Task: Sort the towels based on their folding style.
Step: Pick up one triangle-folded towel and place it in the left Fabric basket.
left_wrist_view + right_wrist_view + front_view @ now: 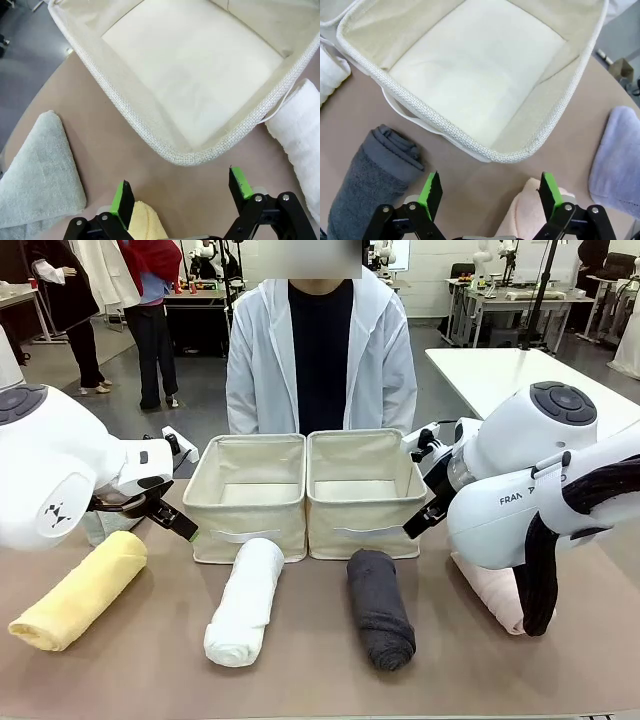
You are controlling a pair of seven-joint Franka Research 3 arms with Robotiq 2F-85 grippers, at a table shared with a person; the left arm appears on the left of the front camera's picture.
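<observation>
**While the left gripper [181, 187] and right gripper [489, 189] are hovering with jaws spread, six towels are lying on the table [300, 690]**

Yellow roll [80, 590], white roll [245, 602], dark grey roll [380, 608] and pink roll [534, 212] are lying in a row before two cream fabric bins [240, 512]. The left gripper is hanging over the yellow roll's end, the pale mint cone [40, 170] lying just beside it. The right gripper is hanging over the pink roll's end, between the dark grey roll and the periwinkle-blue cone [619, 160]
</observation>
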